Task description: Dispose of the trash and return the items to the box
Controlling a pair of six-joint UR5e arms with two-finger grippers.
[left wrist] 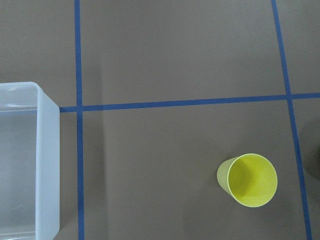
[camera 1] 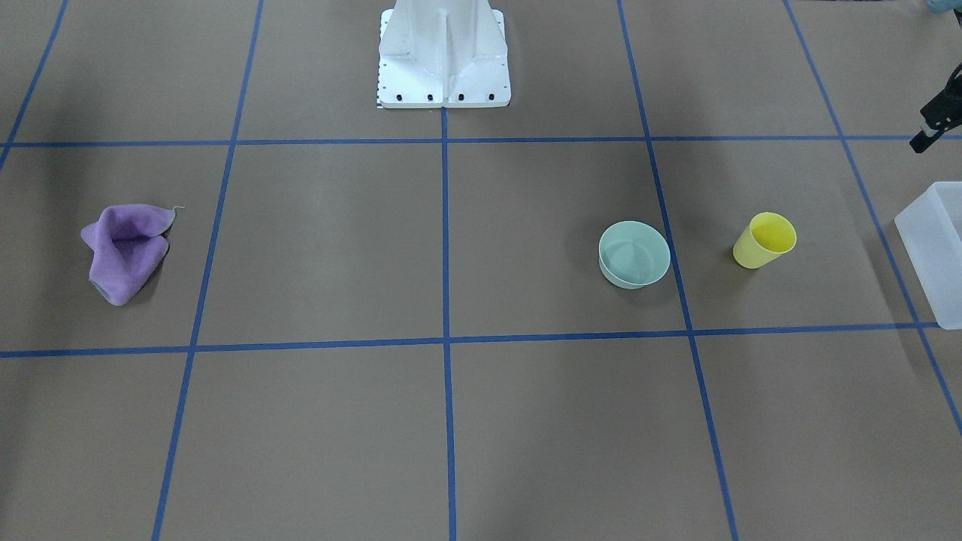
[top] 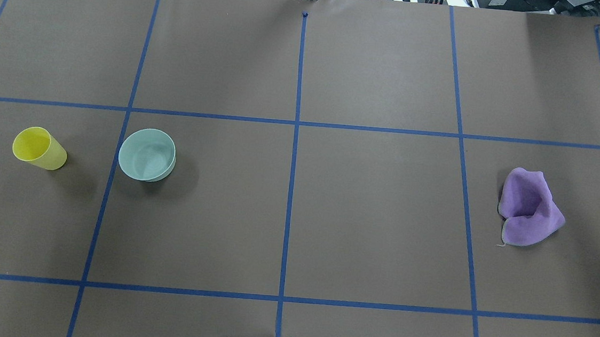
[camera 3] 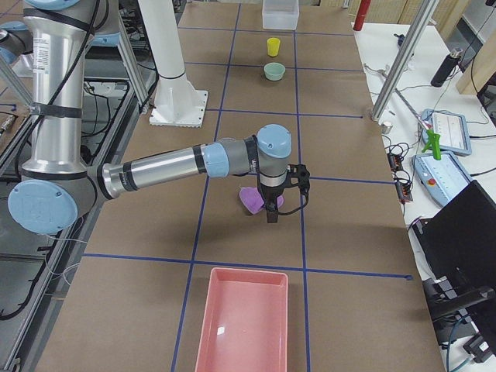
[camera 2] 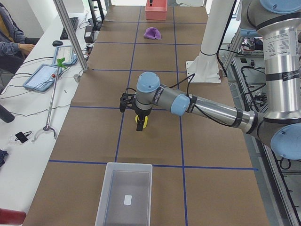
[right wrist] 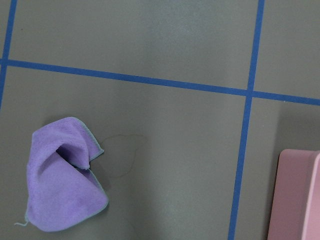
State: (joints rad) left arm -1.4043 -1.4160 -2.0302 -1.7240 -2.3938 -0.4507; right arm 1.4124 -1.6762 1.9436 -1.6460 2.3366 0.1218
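Note:
The pale mint-green bowl [camera 1: 634, 254] stands upright on the brown table, also in the overhead view [top: 147, 154]. A yellow cup [camera 1: 764, 240] stands beside it, seen from above in the left wrist view [left wrist: 247, 180]. The translucent white box [camera 1: 932, 255] is at the table's left end [left wrist: 49, 165] and looks empty [camera 2: 104, 193]. A crumpled purple cloth [top: 530, 208] lies at the other end [right wrist: 62, 185]. My left gripper [camera 2: 139, 126] hovers over the yellow cup. My right gripper [camera 3: 271, 211] hovers over the cloth. I cannot tell whether either is open or shut.
A pink tray [camera 3: 203, 325] sits at the table's right end, its corner in the right wrist view [right wrist: 295, 195]. The white robot base [camera 1: 443, 60] stands at the table's middle edge. Blue tape lines grid the table. An operator's desk with tablets runs along the far side.

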